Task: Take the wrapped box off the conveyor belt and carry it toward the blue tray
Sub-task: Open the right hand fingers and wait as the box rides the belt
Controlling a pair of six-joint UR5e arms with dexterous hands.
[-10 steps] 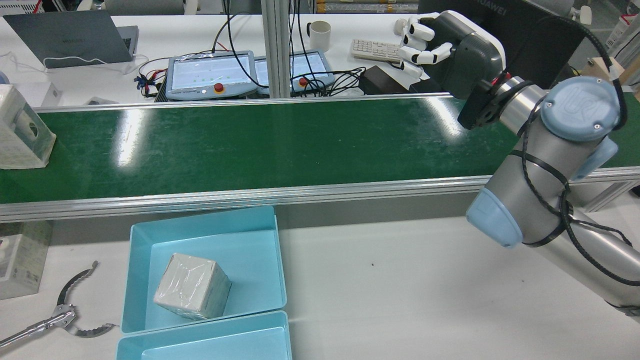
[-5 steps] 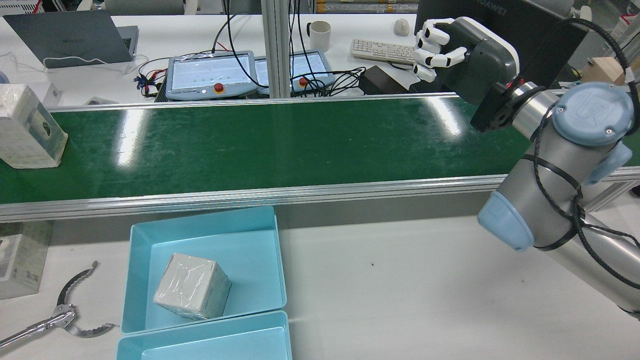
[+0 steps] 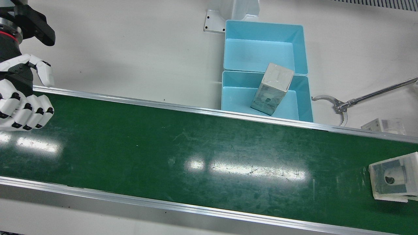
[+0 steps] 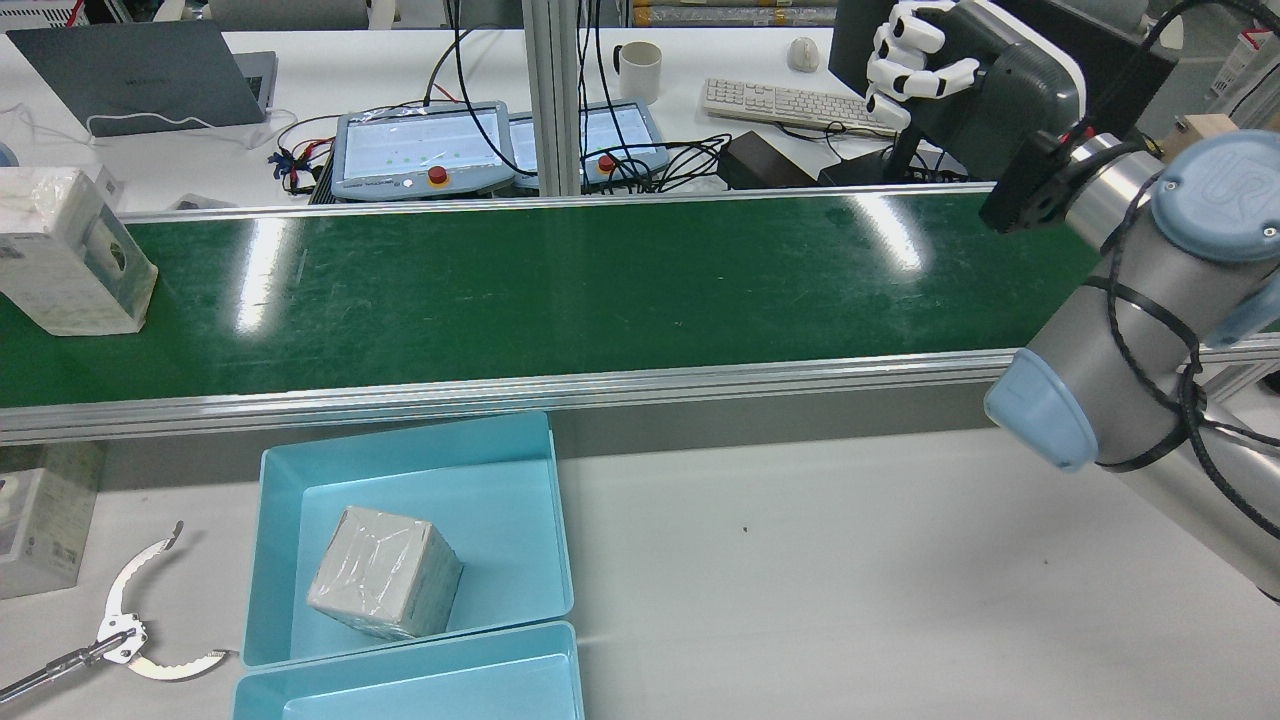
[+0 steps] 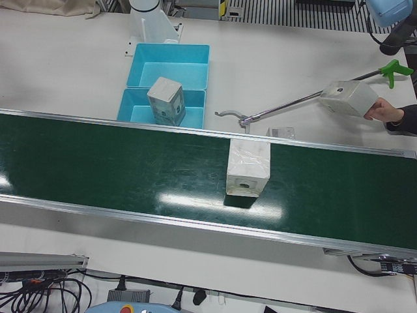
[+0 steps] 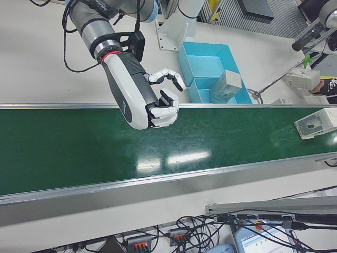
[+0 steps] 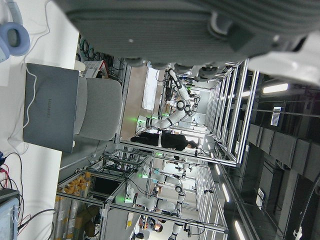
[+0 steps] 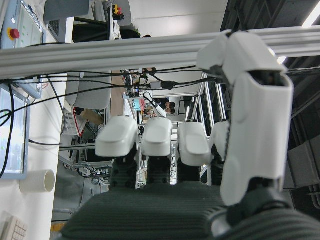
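A wrapped box (image 4: 70, 250) stands on the green conveyor belt (image 4: 600, 280) at its far left in the rear view; it also shows in the front view (image 3: 390, 178) and the left-front view (image 5: 247, 168). My right hand (image 4: 920, 60) hovers empty above the belt's opposite end, fingers loosely curled, thumb apart; it also shows in the right-front view (image 6: 158, 105). The near blue tray (image 4: 290, 480) holds another wrapped box (image 4: 385, 572). The left hand view shows only the edge of the left hand (image 7: 190, 25) and its fingertips.
A second blue tray (image 4: 420, 685) sits beside the first. A metal reacher tool (image 4: 120, 630) lies left of the trays, near a small box (image 4: 40, 520). A person's hand holds another wrapped box (image 5: 348, 98) over the table beside the belt.
My right hand has risen and drawn to the right, away from the belt's middle. The wrapped box has travelled a little along the belt toward the centre. The reacher tool has shifted slightly.
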